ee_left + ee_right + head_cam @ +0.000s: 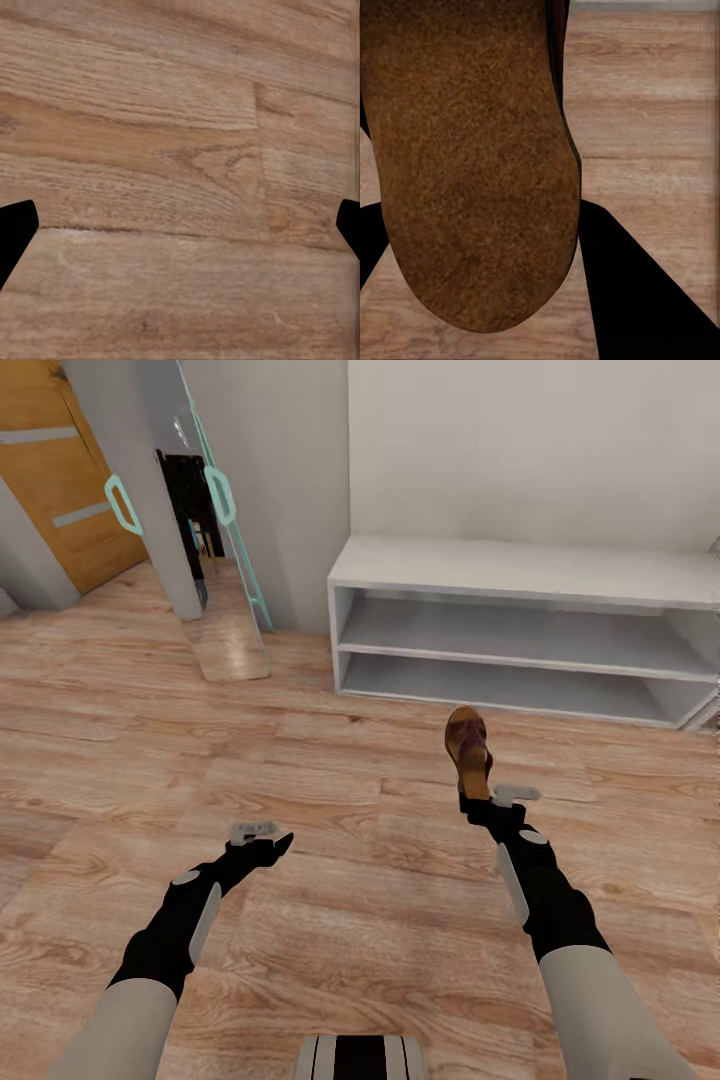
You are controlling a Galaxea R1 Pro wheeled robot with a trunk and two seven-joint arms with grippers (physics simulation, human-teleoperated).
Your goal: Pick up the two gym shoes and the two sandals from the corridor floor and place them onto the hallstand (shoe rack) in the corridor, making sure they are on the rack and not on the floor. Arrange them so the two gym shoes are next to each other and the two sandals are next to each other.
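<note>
While the right end effector (pixel 478 797) pinches one sandal (pixel 468 748) before the hallstand (pixel 520 572), the left end effector (pixel 268 846) hangs spread over the corridor floor (pixel 330 830); no legible writing.

Head camera looks forward and down over the corridor floor (pixel 330 920) toward the hallstand (pixel 520 575). Both wrist cameras face the planks closely (right one pressed near the sandal (pixel 472 165)), sharing that flooring.
</note>
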